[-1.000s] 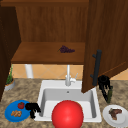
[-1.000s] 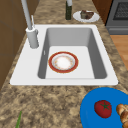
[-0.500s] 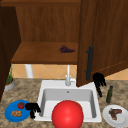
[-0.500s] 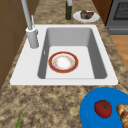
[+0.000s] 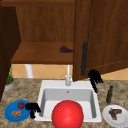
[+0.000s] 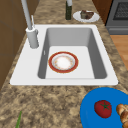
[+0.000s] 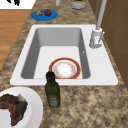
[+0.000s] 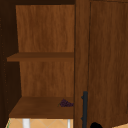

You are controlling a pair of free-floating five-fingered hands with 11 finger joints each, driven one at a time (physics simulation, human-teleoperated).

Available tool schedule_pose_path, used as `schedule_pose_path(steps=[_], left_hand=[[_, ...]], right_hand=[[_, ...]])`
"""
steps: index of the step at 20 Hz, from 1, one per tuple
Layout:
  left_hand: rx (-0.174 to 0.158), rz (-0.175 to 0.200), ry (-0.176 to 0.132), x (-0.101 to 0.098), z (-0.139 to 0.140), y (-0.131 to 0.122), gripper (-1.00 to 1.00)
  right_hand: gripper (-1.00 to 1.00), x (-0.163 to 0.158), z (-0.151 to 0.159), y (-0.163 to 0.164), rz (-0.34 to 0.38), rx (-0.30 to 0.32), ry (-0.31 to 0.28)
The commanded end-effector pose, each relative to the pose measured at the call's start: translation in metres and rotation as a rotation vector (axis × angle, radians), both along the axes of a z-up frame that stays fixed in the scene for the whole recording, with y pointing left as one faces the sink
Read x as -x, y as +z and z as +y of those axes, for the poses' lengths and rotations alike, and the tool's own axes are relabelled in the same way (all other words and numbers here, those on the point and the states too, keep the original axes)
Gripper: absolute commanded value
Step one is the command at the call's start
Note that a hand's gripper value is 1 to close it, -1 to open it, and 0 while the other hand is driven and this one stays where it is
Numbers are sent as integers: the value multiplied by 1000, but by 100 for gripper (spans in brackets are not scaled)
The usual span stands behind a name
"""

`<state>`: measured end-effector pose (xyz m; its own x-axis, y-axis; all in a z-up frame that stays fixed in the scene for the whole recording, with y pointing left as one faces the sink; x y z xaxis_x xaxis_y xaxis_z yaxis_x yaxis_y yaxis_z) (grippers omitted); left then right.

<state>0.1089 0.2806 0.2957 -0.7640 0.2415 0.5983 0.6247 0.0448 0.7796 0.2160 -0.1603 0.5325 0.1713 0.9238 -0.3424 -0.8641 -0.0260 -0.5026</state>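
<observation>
Where door handle (image 5: 84, 58) ends — right hand (image 5: 95, 76), fingers down

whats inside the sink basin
A red-rimmed plate lies flat on the bottom of the sink, its white centre bare. Whatever is beneath the plate is covered.

- No text, label, brand, number or sign can be read anywhere in these views.
- The dark green glass bottle (image 7: 52, 91) on the speckled stone counter carries a pale patch low on its side, but nothing on it can be read.
</observation>
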Motion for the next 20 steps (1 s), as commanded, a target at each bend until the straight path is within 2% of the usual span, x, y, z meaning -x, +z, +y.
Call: schedule_pose_path(steps=[1,10,20], left_hand=[[0,0,0,0,0,0,0],[0,0,0,0,0,0,0],[0,0,0,0,0,0,0]], right_hand=[[-100,-19,12,-4,0,3,-80],[-100,-58,33,-5,8,80,-116],[-100,-102,56,-4,50,206,-182]])
